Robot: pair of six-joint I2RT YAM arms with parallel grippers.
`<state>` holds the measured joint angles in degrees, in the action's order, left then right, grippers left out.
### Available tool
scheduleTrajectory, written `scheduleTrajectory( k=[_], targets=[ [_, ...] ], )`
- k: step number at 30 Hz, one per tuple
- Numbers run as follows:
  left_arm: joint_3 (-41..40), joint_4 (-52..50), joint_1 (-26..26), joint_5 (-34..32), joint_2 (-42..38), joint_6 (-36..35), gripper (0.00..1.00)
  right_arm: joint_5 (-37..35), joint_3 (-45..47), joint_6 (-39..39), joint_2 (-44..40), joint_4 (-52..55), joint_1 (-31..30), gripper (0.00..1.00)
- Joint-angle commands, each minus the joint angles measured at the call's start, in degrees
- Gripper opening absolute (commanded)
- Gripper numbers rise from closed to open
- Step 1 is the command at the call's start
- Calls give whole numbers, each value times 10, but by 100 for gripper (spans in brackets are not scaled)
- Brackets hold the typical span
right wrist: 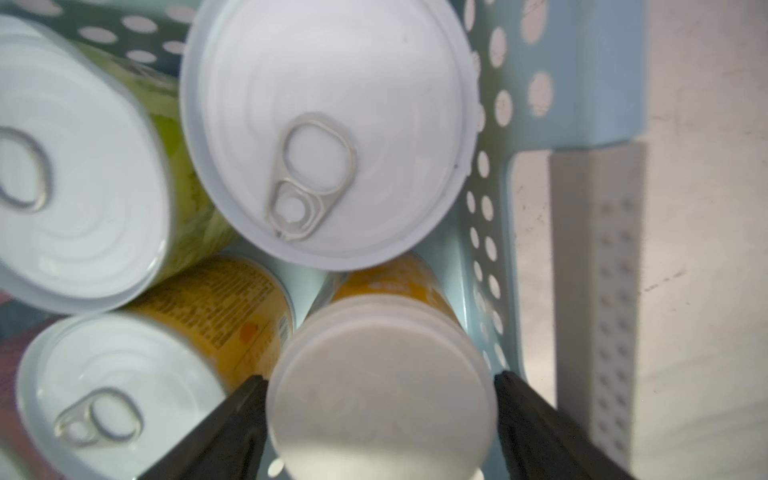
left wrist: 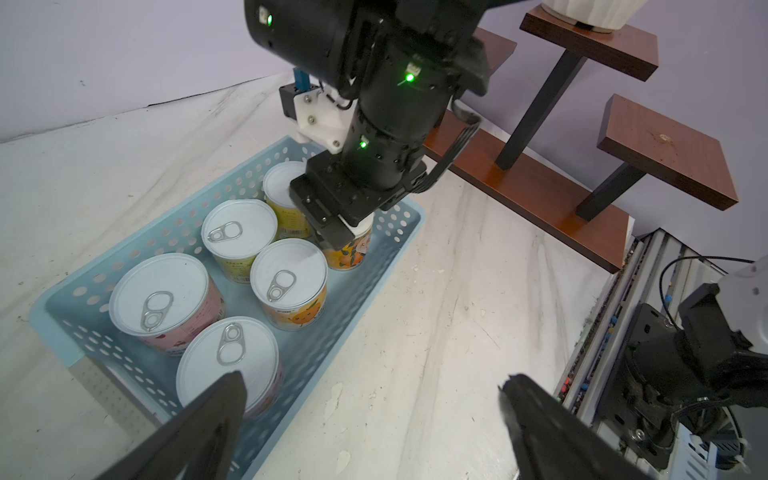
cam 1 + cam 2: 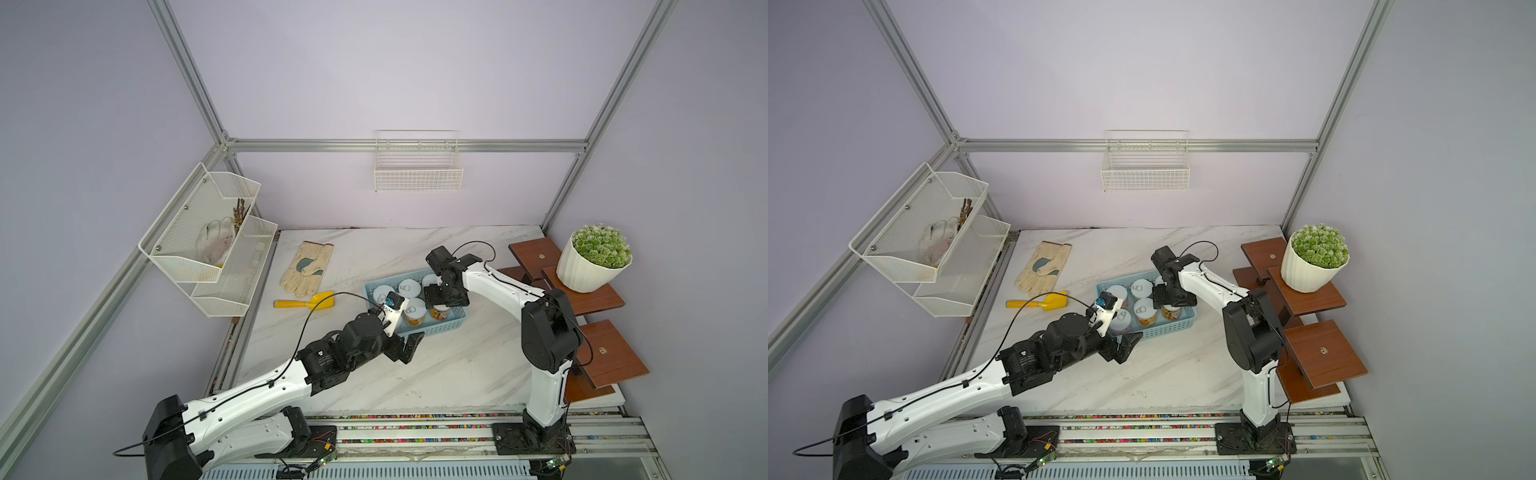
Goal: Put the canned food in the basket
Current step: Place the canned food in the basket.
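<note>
The light-blue basket (image 3: 440,330) (image 3: 1167,330) sits mid-table with several cans of canned food upright in it, pale pull-ring lids up (image 2: 160,291) (image 2: 289,274). My right gripper (image 3: 440,305) (image 1: 380,376) reaches down into the basket's right end. It is open, its jaws standing just off either side of an orange-labelled can (image 2: 353,251) (image 1: 382,399) that rests in the corner. My left gripper (image 3: 409,347) (image 2: 374,380) hovers wide open over the table by the basket's near edge, holding nothing.
A work glove (image 3: 307,268) and a yellow scoop (image 3: 305,302) lie left of the basket. A wooden tiered stand (image 3: 602,301) with a potted plant (image 3: 594,257) lines the right edge. A white mesh rack (image 3: 208,245) and a wire basket (image 3: 417,166) hang on the walls.
</note>
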<state>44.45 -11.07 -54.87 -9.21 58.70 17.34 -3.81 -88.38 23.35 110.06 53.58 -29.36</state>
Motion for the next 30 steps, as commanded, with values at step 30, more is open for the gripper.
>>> scheduleTrajectory(
  k=[30],
  targets=[
    [-46,65,68,-33,0,-2,100,-111,518,-32,-542,-437,1,100]
  ],
)
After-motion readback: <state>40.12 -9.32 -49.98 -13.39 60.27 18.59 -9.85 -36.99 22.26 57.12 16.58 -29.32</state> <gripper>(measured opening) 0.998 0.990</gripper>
